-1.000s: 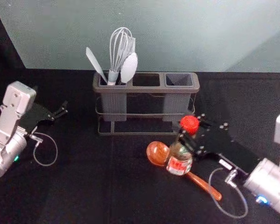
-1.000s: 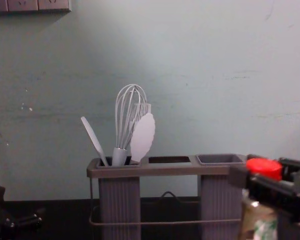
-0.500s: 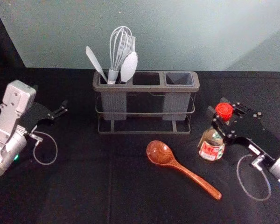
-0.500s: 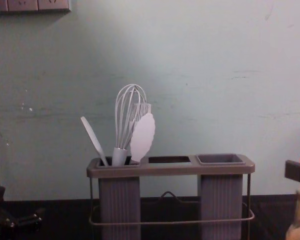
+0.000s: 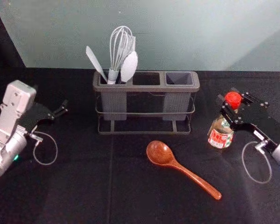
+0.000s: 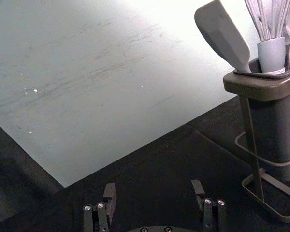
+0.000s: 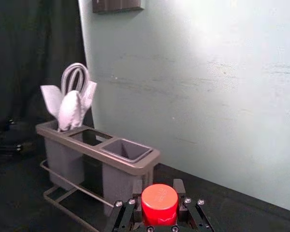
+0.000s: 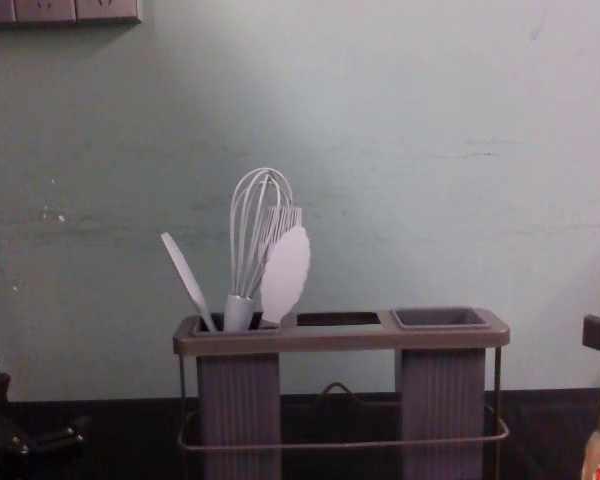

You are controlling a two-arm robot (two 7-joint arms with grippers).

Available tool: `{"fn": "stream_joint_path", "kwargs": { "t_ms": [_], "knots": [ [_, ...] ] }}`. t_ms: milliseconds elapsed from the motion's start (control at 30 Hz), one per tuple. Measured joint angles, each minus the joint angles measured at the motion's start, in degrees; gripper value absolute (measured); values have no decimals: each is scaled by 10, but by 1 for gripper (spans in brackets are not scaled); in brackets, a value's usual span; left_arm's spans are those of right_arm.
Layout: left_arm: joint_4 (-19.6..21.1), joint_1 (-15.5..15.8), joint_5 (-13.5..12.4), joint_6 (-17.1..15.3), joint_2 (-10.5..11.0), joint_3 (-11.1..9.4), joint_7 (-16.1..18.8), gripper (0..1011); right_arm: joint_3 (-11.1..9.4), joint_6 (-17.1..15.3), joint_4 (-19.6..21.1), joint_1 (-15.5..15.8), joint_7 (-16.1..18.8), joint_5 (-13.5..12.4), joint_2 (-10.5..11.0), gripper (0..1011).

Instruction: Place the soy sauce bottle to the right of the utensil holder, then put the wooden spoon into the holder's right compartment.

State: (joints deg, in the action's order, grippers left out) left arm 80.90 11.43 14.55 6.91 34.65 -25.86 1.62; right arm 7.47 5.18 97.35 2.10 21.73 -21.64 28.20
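Observation:
In the head view my right gripper (image 5: pixel 231 108) is shut on the soy sauce bottle (image 5: pixel 221 133) just below its red cap, to the right of the utensil holder (image 5: pixel 144 87). The right wrist view has the red cap (image 7: pixel 159 205) between the fingers of my right gripper (image 7: pixel 159 200). On the cloth in front of the holder lies the wooden spoon (image 5: pixel 161 153), bowl towards the holder, handle slanting to the near right. The holder's right compartment (image 5: pixel 179 79) holds nothing. My left gripper (image 5: pixel 60 111) is parked at the left; the left wrist view has this gripper (image 6: pixel 156 191) open.
A whisk (image 5: pixel 120 46), a white spatula (image 5: pixel 96 63) and other white utensils stand in the holder's left compartment. Behind the black cloth (image 5: pixel 74 186) rises a pale wall (image 5: pixel 200 37).
My right gripper has carried the bottle from above the spoon to the right, then a little further right and back. The spoon and left arm have stayed put.

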Motion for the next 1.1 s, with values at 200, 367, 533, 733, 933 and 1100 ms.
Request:
{"fn": "stream_joint_path", "kwargs": {
  "t_ms": [200, 367, 533, 733, 933, 1100],
  "knots": [
    [0, 0, 0, 0, 0, 0, 0, 1011, 8, 0, -36, -33, 5, 1, -12, 382],
    [0, 0, 0, 0, 0, 0, 0, 1011, 15, 2, -64, -58, 10, 3, -21, 382],
    [0, 0, 0, 0, 0, 0, 0, 1011, 21, 3, -84, -76, 14, 4, -27, 382],
    [0, 0, 0, 0, 0, 0, 0, 1011, 24, 8, -105, -93, 16, 3, -34, 382],
    [0, 0, 0, 0, 0, 0, 0, 1011, 27, 12, -125, -109, 18, -2, -44, 382],
    [0, 0, 0, 0, 0, 0, 0, 1011, 33, 14, -141, -122, 19, -3, -51, 382]
  ]
}}
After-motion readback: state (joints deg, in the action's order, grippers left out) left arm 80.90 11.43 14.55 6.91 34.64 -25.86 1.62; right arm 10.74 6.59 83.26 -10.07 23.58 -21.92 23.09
